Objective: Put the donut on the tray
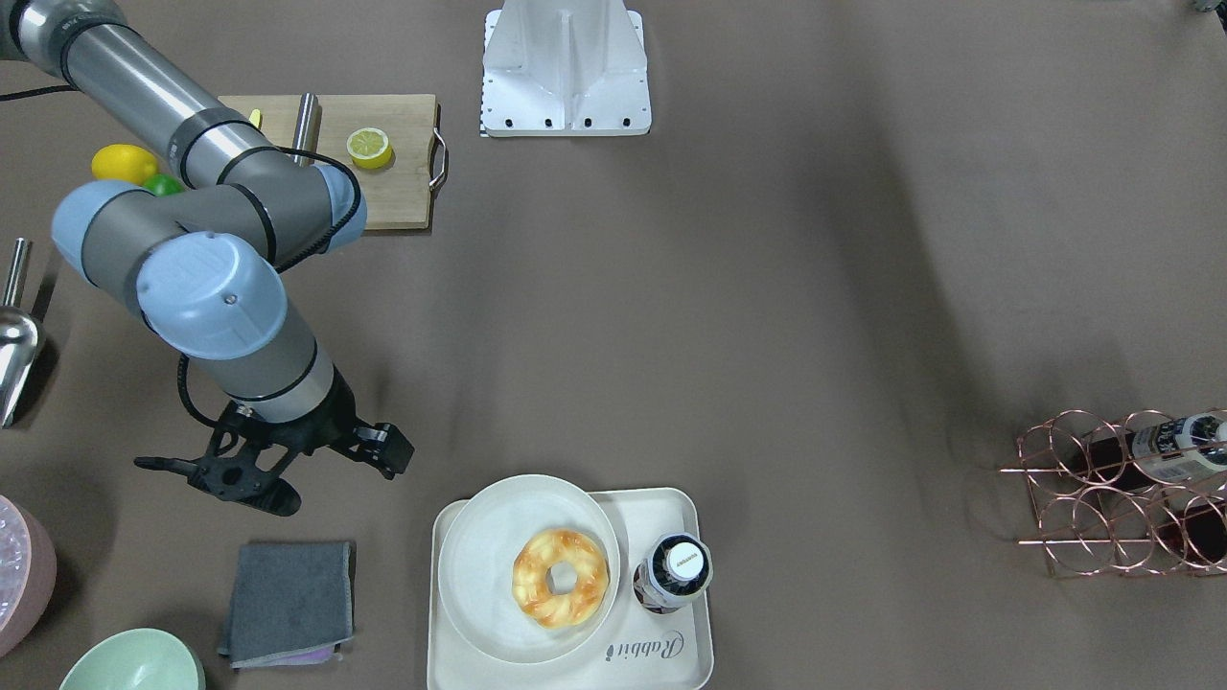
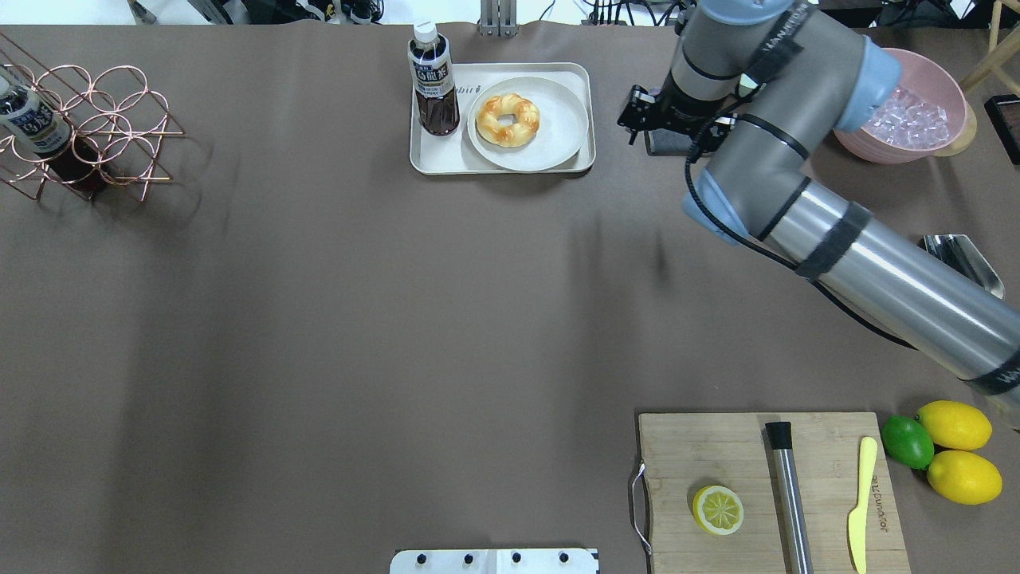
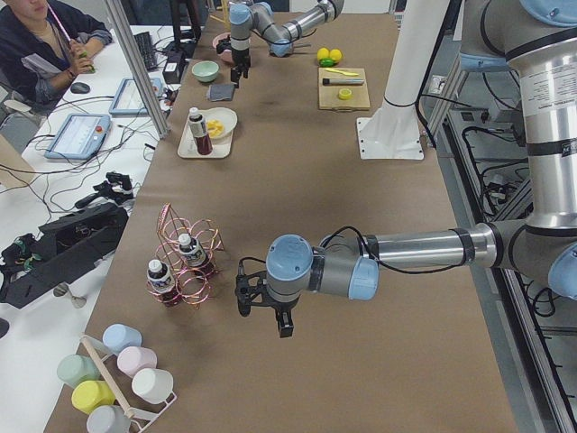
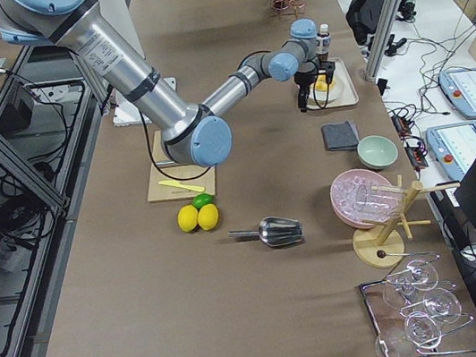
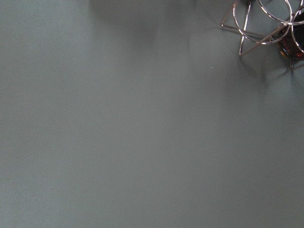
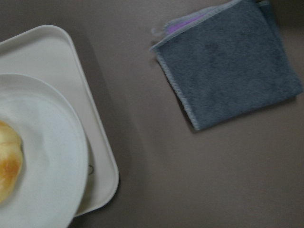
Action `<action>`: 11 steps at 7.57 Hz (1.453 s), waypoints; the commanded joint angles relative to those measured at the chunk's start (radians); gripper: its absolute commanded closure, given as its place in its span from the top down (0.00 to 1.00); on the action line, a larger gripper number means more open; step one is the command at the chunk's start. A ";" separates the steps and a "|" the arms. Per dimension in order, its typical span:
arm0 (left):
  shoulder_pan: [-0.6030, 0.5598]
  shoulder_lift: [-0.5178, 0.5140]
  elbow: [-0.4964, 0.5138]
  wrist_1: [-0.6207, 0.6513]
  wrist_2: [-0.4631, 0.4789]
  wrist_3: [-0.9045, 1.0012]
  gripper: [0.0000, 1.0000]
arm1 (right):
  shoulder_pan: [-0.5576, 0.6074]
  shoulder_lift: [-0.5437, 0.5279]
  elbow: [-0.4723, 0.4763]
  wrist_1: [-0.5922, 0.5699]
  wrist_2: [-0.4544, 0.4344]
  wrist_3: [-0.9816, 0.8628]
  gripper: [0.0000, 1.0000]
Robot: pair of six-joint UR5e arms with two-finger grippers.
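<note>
The golden-brown twisted donut [image 1: 561, 578] lies on a round off-white plate [image 1: 479, 565], and the plate stands on the cream tray [image 1: 671, 513] with "Rabbit" lettering. The donut also shows in the overhead view [image 2: 508, 119] and at the left edge of the right wrist view [image 6: 8, 161]. My right gripper [image 1: 326, 474] hovers open and empty beside the tray, between it and a grey cloth [image 1: 288, 602]. My left gripper [image 3: 261, 302] shows only in the exterior left view, low over bare table far from the tray. It is open and empty.
A dark drink bottle [image 1: 671, 572] stands on the tray next to the plate. A copper wire rack [image 2: 88, 127] with bottles is at the far left. A cutting board [image 2: 765, 486] carries a halved lemon, and a pink ice bowl [image 2: 916, 119] and a metal scoop [image 1: 14, 350] lie to the right.
</note>
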 commanded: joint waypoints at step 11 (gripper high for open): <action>0.006 0.036 -0.010 -0.012 -0.002 0.004 0.98 | 0.504 -0.875 0.417 -0.026 0.157 -1.052 1.00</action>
